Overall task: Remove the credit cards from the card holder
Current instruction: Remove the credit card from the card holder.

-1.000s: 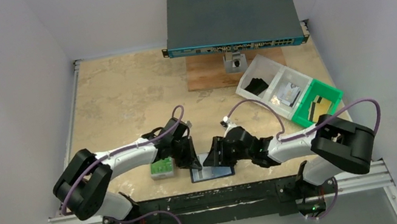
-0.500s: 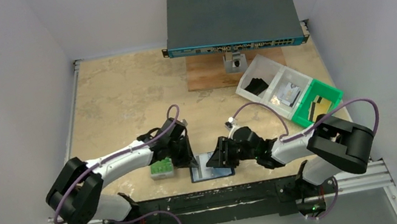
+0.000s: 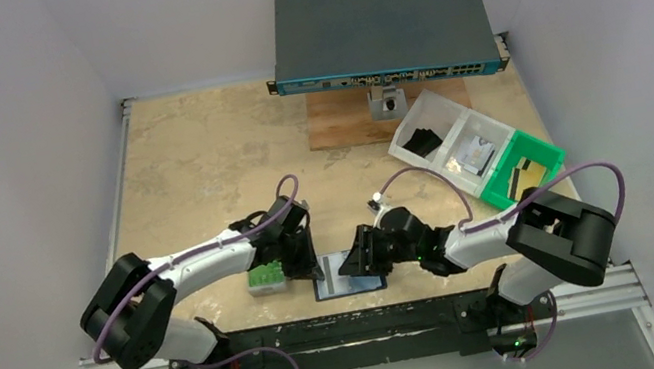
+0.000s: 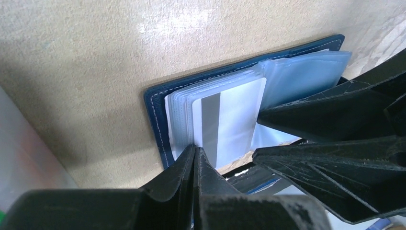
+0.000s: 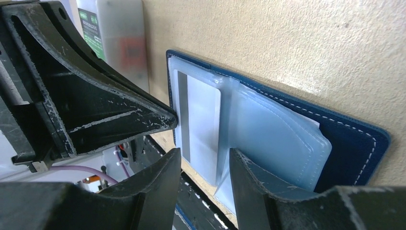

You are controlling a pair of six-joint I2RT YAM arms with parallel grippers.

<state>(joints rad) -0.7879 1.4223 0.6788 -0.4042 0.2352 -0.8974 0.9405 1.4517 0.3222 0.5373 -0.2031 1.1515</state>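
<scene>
The navy card holder lies open flat near the table's front edge, its clear sleeves fanned out. A pale credit card with a dark stripe shows in the top sleeve. My left gripper is shut, its tip pressed on the sleeves' left edge. My right gripper stands open, its jaws either side of the card's near edge and the sleeve fold, clamping nothing.
A grey case with a green label sits just left of the holder. Clear and green bins stand at the right. A network switch on a wooden block is at the back.
The right gripper has shifted slightly over the card holder and its jaws have narrowed a little. The left gripper has shifted slightly at the holder's left edge, still shut.
</scene>
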